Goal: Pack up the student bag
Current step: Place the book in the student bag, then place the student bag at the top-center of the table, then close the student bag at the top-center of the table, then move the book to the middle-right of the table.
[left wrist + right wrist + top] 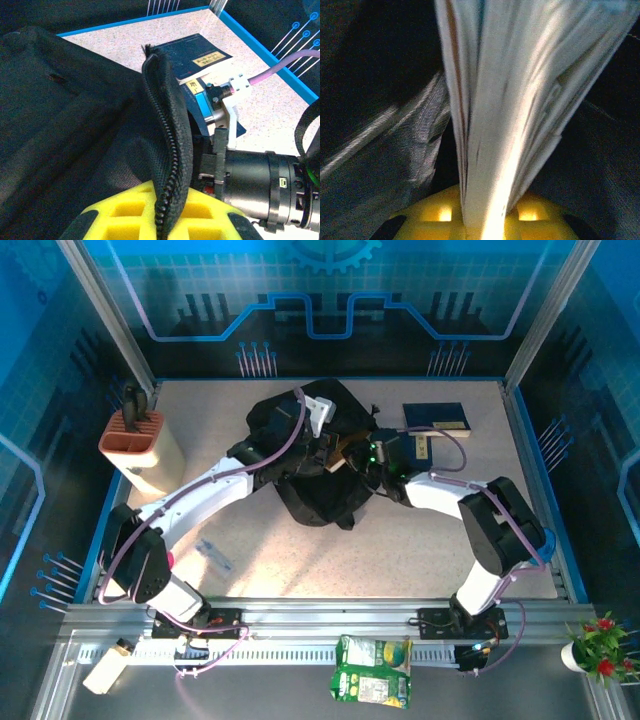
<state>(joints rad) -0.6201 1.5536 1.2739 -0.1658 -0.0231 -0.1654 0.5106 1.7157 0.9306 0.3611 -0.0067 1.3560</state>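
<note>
From up top I see the bag (312, 490) lying in the middle of the desk (300, 560), with both arms reaching into its far end. On the left wrist feed, my left fingers (125, 212) are closed on the bag's zip edge (167, 150), which stands up as a black flap between them. On the right wrist feed, my right fingers (440, 215) are clamped on a book (510, 100) seen edge on, its pale pages fanned out, with dark bag fabric on both sides. A blue book (436, 417) lies flat on the desk just right of the bag, near the far edge. A holder (135, 435) stands at the desk's left side, well apart from the bag.
</note>
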